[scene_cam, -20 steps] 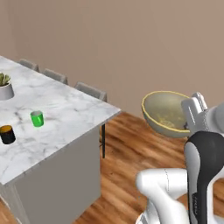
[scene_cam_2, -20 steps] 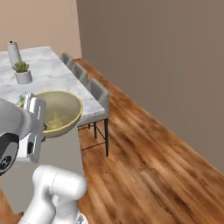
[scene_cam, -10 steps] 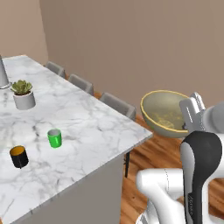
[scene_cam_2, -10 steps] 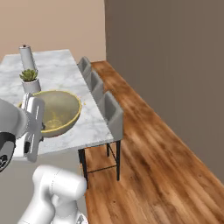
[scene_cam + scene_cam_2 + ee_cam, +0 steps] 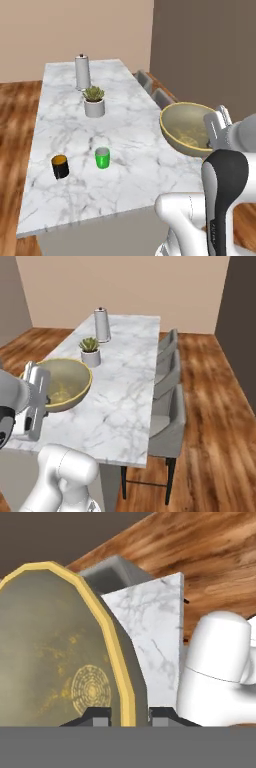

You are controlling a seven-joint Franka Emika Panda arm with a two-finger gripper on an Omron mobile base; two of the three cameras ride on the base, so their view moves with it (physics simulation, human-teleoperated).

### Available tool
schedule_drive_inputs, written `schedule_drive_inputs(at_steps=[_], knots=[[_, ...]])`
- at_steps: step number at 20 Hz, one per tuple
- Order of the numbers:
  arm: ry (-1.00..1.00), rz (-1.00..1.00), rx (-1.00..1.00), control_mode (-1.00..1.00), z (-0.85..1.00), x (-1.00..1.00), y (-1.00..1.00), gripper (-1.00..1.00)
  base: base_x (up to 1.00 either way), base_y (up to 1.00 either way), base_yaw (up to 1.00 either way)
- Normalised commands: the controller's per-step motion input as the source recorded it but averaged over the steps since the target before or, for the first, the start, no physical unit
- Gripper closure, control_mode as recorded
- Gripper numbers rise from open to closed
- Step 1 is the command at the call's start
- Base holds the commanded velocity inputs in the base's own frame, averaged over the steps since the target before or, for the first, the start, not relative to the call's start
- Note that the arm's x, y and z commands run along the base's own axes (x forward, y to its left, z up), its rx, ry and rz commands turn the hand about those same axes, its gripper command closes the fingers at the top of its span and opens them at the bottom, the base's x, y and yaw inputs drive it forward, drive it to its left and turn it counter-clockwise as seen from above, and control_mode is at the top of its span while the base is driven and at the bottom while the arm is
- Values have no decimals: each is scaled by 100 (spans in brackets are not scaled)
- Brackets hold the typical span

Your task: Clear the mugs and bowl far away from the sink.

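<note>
The tan-olive bowl (image 5: pixel 187 127) hangs in the air over the right edge of the marble island, my gripper (image 5: pixel 216 141) shut on its near rim. From the right base it shows as the bowl (image 5: pixel 62 383) held by the gripper (image 5: pixel 42 402) above the island's near left part. In the hand view the bowl (image 5: pixel 55 647) stands on edge, its yellow rim pinched in the gripper (image 5: pixel 129 717). The green mug (image 5: pixel 102 158) and the black mug (image 5: pixel 60 166) with an orange inside stand upright on the island's near left. The sink is out of view.
A long marble island (image 5: pixel 125 125) runs away from me. On it stand a white plant pot (image 5: pixel 94 103) and, farther back, a grey canister (image 5: pixel 82 71). Three grey chairs (image 5: pixel 167 416) line the island's right side over wood floor (image 5: pixel 215 406).
The whole scene has swung as the base moved: the island now runs lengthwise ahead and the canister has come into view. The bowl stays in the gripper, unchanged.
</note>
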Motion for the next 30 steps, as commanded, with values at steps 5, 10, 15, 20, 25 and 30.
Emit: schedule_drive_inputs(at_steps=[5, 10, 15, 20, 25, 30], knots=[[0, 0, 0, 100, 0, 0, 0, 100, 100, -6, 69], [0, 0, 0, 100, 0, 0, 0, 100, 100, -37, 40], [16, 4, 1, -100, -27, 54, -20, 100, 0, 0, 0], [15, 0, 0, -100, -34, 37, -25, 100, 0, 0, 0], [0, 3, 0, -100, -72, 35, -13, 100, 0, 0, 0], [-8, 16, 0, -100, -58, 50, -16, 100, 0, 0, 0]])
